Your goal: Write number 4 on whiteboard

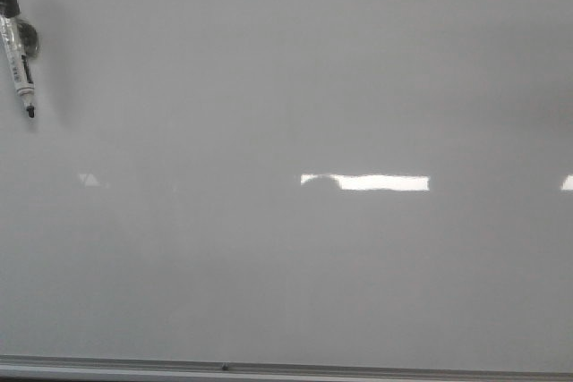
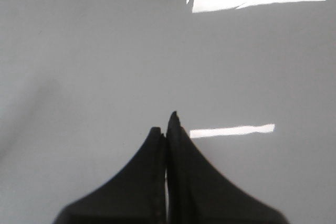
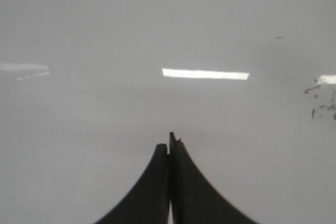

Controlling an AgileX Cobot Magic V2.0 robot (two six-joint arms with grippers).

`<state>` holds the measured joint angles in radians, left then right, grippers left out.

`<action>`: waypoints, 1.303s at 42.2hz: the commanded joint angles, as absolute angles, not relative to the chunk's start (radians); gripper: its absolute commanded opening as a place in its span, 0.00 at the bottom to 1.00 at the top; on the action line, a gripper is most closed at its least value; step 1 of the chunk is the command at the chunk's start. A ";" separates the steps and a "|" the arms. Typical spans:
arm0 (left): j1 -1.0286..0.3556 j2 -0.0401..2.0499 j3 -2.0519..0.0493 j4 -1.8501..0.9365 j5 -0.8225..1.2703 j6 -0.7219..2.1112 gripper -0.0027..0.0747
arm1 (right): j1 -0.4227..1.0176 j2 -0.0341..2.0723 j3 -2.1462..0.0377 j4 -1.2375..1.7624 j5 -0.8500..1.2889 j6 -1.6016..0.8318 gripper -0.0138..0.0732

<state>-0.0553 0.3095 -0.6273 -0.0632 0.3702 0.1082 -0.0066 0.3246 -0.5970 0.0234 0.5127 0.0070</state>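
Whiteboard [image 1: 286,248] fills the front view, frame edge along its near side. No digit 4 visible on it. Marker [image 1: 18,55] lies at the board's far left corner, tip toward the frame. Left gripper [image 2: 167,129] and right gripper [image 3: 169,145] both pinched closed, empty, above bare board.

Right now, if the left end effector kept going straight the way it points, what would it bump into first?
Most likely just the bare whiteboard. The left end effector is shut and holds nothing, with only glossy board and light reflections ahead. How far off the surface lies, I can't tell.
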 commanded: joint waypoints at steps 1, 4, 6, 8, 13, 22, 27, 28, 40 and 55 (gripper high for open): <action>-0.061 0.380 -0.679 -0.074 0.300 0.101 0.01 | -0.012 0.411 -0.668 0.030 0.483 0.006 0.08; -0.061 0.414 -0.679 -0.074 0.290 0.101 0.01 | -0.012 0.449 -0.670 0.030 0.474 0.006 0.08; -0.061 0.432 -0.679 -0.074 0.295 0.101 0.01 | -0.012 0.477 -0.670 0.030 0.474 0.006 0.08; -0.061 0.451 -0.679 -0.074 0.298 0.101 0.01 | -0.012 0.498 -0.669 0.030 0.476 0.006 0.08; -0.061 0.487 -0.672 -0.074 0.301 0.101 0.01 | -0.012 0.550 -0.663 0.030 0.476 0.006 0.08; -0.061 0.532 -0.637 -0.075 0.303 0.101 0.01 | -0.012 0.639 -0.652 0.030 0.488 0.006 0.08; -0.061 0.553 -0.627 -0.077 0.325 0.101 0.01 | -0.012 0.680 -0.652 0.030 0.489 0.000 0.08; -0.061 0.558 -0.627 -0.085 0.330 0.099 0.01 | -0.012 0.688 -0.652 0.030 0.489 0.000 0.09; -0.061 0.615 -0.627 -0.101 0.347 0.099 0.44 | -0.012 0.702 -0.652 0.030 0.489 -0.037 0.64; -0.121 0.762 -0.650 -0.108 0.353 0.099 0.70 | -0.012 0.702 -0.652 0.031 0.490 -0.037 0.84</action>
<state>-0.0857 0.7244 -0.6038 -0.0919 0.4153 0.1082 -0.0066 0.6993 -0.6294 0.0302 0.5538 -0.0312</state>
